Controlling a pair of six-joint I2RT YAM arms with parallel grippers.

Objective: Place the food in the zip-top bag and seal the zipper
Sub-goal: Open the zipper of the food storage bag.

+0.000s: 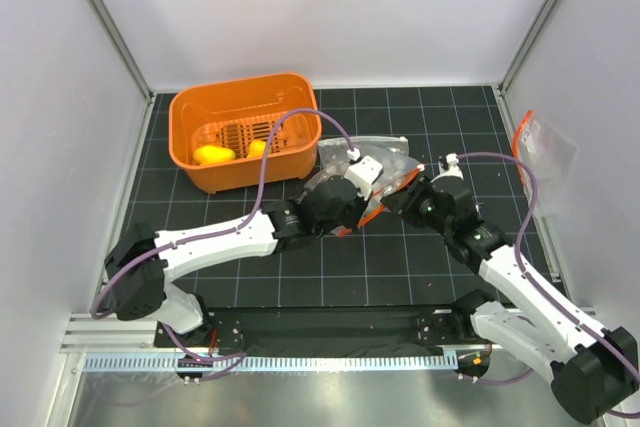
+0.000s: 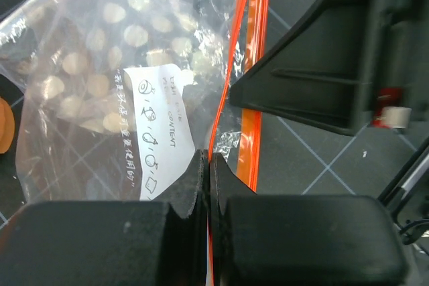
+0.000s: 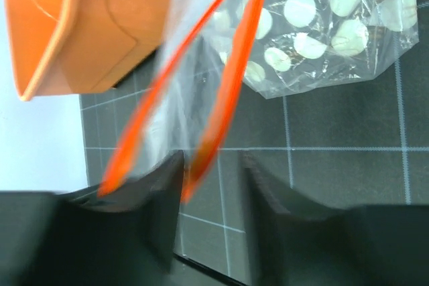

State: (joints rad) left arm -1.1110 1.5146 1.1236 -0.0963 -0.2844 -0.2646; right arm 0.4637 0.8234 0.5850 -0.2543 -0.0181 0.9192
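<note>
Under both arms, a black gridded mat (image 1: pixel 400 257) covers the table. Left arm (image 1: pixel 210 242) and right arm (image 1: pixel 520 277) reach inward, and their grippers meet near the mat's middle. Orange basket (image 1: pixel 225 179) stands just beyond and to the left of the left gripper (image 2: pixel 206 165), upright, its near wall close to that wrist. Zip-top bag (image 3: pixel 201 58) is lifted between the two grippers, its clear film slack and its mouth parted. Its dotted clear body extends beyond the fingertips of both grippers. Second clear pouch (image 1: pixel 545 152) leans against the side wall, well off to the right of the right gripper (image 3: pixel 213 162). Left gripper: fingers pressed together, pinching one thin lip of the zipper (image 3: pixel 231 85), which runs straight up out of the seam between them. Right gripper: fingers spread, mat visible in the gap. The two orange-red zipper lips come down toward it, one ending in the gap close to the left-hand finger and the other at that finger's outer side. I cannot tell whether either touches. Food: two yellow toy pieces (image 1: pixel 213 155) and (image 1: pixel 257 149) sit on the basket floor, apart from the bag, beyond the left gripper. White printed label (image 2: pixel 157 125) sits on the dotted bag just past the left fingertips.
</note>
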